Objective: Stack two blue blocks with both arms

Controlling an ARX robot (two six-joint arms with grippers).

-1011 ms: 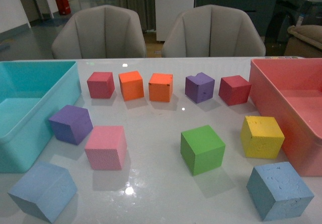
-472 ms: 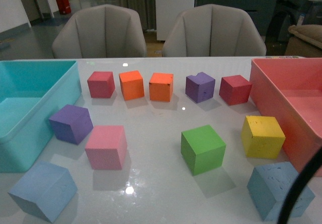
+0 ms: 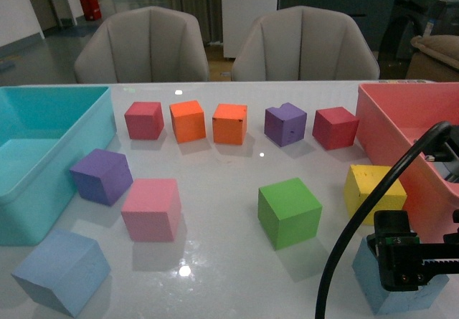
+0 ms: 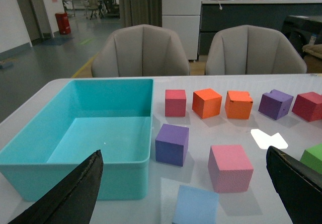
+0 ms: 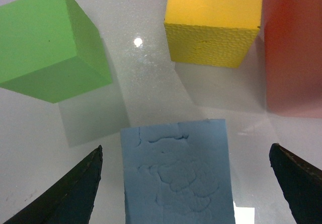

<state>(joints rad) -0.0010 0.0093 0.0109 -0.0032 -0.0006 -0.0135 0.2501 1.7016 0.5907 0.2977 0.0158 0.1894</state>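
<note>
Glossy white surface, mirror-bright, strewn with matte, sharp-edged foam cubes. At 7 o'clock in the front view, the first blue block: light steel-blue, turned corner-on, just at 6 o'clock from the hard-walled teal bin. At 5 o'clock, the second blue block: same hue, top face cracked and pitted, with the yellow cube near its 12, the green cube near its 10 and the salmon bin close at its 1.

Above it the right pincer, spread wide and empty, black tapered fingertips flanking the block without touching. The left pincer likewise gaping, holding nothing, the first block showing between its tips.

Against a second ago: right arm, black housing and looping cable, newly in the front view and hiding part of the second block, then fully bare. All cubes unmoved.
</note>
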